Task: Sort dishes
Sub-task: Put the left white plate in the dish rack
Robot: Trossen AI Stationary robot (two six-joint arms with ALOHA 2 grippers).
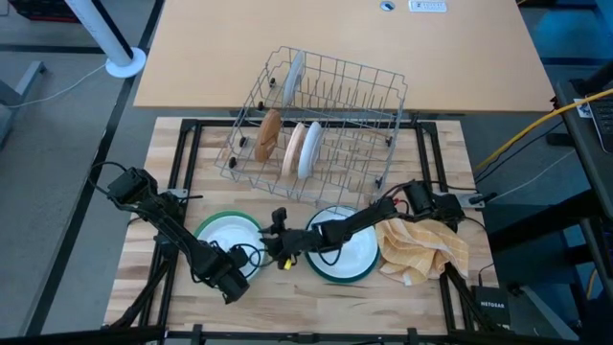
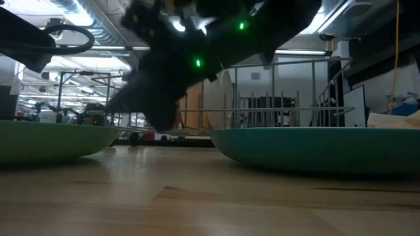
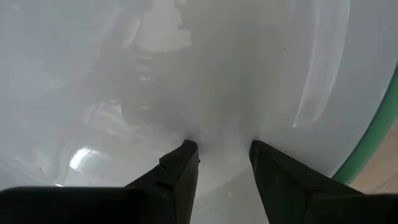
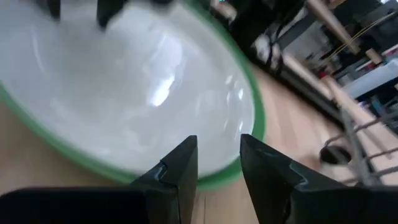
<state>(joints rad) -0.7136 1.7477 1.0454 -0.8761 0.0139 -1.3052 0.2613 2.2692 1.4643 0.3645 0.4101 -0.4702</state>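
High view: green plate [image 1: 228, 233] w/ white plate [image 1: 230, 238] stacked in it lies flat on surface [image 1: 287, 297], left of teal plate [image 1: 347, 257]; round, no long axis, faces up. Left gripper [image 1: 233, 285] at its near rim, right gripper [image 1: 278, 251] btwn the plates. Low view: both rims flat. Left wrist: gripper [image 3: 222, 155] part open, empty, tips at white plate; risk: skids off glaze. Right wrist: gripper [image 4: 217, 152] part open, empty; could clash w/ left arm.

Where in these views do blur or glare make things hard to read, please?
Low view: the arm is a dark backlit blur against bright ceiling lights. Left wrist view: the white plate fills the frame, hazy, with soft reflections. Right wrist view: glare streaks the plate.
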